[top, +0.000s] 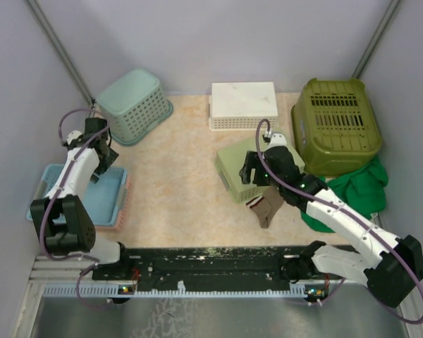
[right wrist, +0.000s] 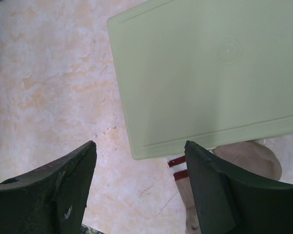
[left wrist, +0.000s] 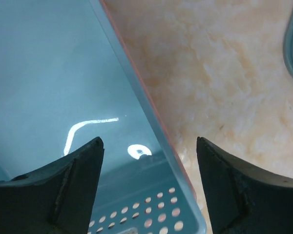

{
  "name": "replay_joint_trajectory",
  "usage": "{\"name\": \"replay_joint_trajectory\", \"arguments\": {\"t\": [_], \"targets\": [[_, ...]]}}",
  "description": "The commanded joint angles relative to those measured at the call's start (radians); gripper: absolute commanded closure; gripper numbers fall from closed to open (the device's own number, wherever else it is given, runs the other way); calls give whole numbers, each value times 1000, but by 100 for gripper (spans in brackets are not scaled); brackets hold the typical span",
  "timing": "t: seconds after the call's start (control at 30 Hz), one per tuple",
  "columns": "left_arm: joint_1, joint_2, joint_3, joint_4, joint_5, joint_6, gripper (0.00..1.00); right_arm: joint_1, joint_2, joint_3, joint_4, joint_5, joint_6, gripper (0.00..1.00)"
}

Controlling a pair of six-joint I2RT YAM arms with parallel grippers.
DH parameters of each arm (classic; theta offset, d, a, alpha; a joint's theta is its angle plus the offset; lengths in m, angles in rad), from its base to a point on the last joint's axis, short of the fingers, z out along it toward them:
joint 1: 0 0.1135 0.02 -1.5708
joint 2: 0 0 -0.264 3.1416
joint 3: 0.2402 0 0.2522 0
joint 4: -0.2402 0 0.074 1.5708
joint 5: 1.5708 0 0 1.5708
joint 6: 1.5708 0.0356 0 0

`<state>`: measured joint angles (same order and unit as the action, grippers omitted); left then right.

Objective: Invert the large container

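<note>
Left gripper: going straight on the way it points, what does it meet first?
Likely the side rim of the blue bin: the open left gripper is lined up over it, one finger above the bin's inside, the other above the table. How far off is unclear.

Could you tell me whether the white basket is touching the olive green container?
Apart. The top view shows a strip of bare table between the white basket and the olive green container.

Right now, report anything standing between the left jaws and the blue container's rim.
Nothing visible. The left gripper, jaws open, hangs above the blue container, its side rim lined up between them.
</note>
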<state>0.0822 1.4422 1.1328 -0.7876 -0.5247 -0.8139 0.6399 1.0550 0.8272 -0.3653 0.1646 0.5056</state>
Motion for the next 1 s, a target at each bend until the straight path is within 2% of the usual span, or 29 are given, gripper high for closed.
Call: {"name": "replay_joint_trajectory", "arguments": {"t": [0.0,0.2,0.33,0.47,0.67,0.97], "targets": [[36,81,57,-77,-4,-103,23,-6,-53,-16,9,35,-6,27],[33,51,68,-128,108,-107,61,-7,-77,-33,-2,43,10,27],[-26,-64,15,-148,159,-111,76,-6,-65,-43,20,32,14,27],[-110,-180,-47,-149,165,-108,98,-7,-22,-31,49,0,15,27],[-135,-275,-36,-208,121,-63,100,-6,12,-5,69,-29,11,27],[-204,-320,237,-331,-64,84,100,-6,-6,-18,59,-21,20,27]]}}
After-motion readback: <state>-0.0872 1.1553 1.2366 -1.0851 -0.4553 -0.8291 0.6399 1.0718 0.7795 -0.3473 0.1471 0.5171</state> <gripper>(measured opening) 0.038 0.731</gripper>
